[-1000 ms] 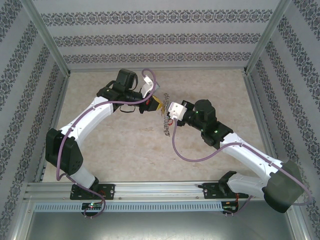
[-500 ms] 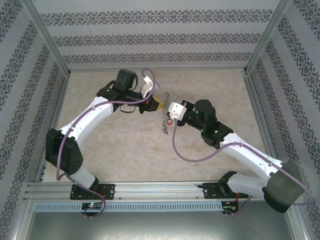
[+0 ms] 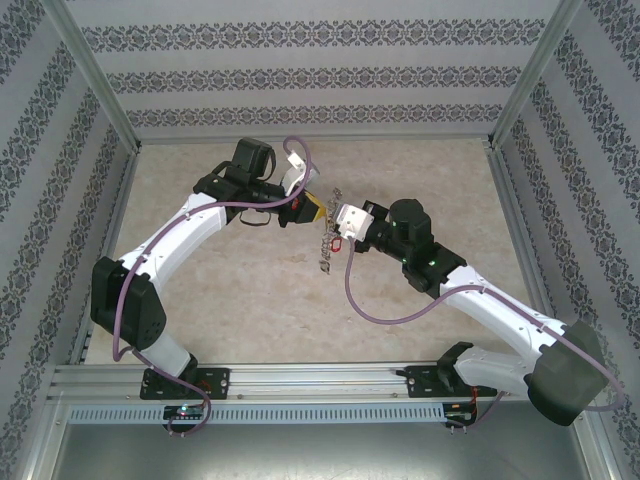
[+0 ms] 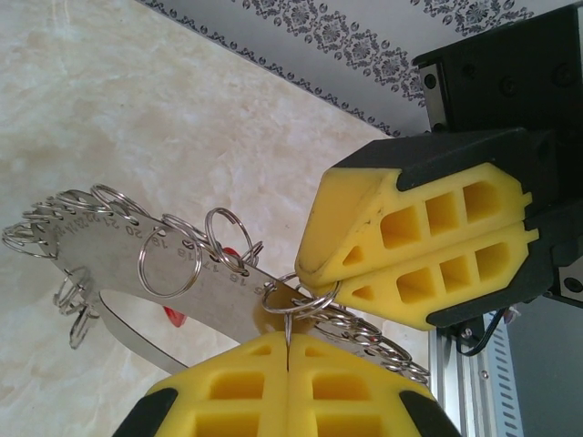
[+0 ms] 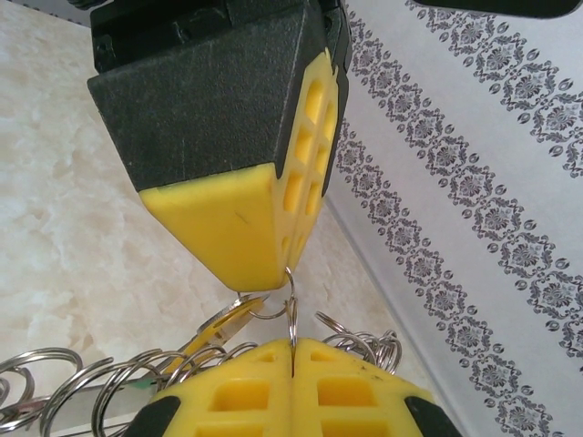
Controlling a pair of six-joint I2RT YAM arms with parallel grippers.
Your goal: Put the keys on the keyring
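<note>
Hanging keys (image 3: 327,256) have swung slightly left; left gripper (image 4: 288,350) and right gripper (image 5: 293,353) both pinch one small ring (image 4: 296,300)

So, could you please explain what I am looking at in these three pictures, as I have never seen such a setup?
These are two white robot arms, left and right, bolted at the near edge of a beige marbled table. One picture looks down from above; the other two come from a camera on each wrist. The left gripper and right gripper have yellow fingers and both are shut, each pinching one of the small silver wire rings. The rings hang along a flat silver metal strip stamped with numbers. A red tag peeks out below it.
</note>
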